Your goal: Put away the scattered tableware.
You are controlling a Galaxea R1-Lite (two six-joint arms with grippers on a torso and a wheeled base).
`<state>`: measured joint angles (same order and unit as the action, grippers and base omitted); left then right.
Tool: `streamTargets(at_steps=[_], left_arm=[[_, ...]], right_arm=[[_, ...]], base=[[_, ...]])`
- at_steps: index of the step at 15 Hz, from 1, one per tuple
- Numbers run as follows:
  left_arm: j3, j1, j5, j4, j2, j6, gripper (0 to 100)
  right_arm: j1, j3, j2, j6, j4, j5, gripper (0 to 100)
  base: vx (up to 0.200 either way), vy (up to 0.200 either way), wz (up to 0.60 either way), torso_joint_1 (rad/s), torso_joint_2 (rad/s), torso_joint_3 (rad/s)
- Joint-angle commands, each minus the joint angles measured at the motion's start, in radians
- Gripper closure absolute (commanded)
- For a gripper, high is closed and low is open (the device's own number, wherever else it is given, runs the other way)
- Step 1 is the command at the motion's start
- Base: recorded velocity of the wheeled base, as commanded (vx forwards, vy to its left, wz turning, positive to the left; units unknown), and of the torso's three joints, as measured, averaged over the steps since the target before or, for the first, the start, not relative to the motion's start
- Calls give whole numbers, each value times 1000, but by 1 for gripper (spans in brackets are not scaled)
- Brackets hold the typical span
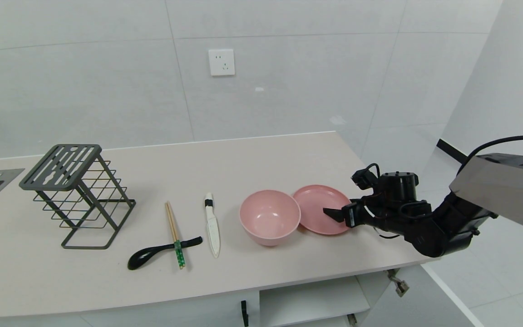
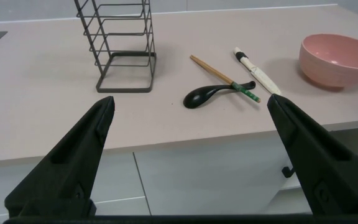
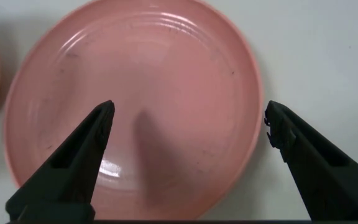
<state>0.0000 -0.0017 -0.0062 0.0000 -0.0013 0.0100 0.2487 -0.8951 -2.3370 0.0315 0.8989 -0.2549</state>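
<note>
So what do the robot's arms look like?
Mostly black. The right arm is chunky, with looping black cables and a shiny grey cover. The right end effector and left end effector each have two pointed, wedge-shaped black fingers.

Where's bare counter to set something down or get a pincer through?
Free: the back strip of counter between wall and the tableware row, and the front-left stretch before the rack. Narrow lane between knife and bowl. Crowded: chopsticks cross the spoon, knife close by; bowl right beside the plate, right pincer open over it.
</note>
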Motion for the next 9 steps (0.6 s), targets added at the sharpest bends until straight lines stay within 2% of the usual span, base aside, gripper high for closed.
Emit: streamTargets(at_steps=[1,5,6,9], left_arm=[[0,0,0,0,1,2,0],[0,0,-1,0,1,4,0],[0,0,-1,0,1,4,0],[0,0,-1,0,1,4,0]], right_arm=[[7,13,1,1,3,-1,0],[37,16,-7,1,3,0,0],[32,10,-16,1,2,8,100],[11,10,-30,-1,-5,62,100]], base=[[0,0,0,0,0,0],[0,0,0,0,0,0],[0,0,0,0,0,0],[0,0,0,0,0,0]])
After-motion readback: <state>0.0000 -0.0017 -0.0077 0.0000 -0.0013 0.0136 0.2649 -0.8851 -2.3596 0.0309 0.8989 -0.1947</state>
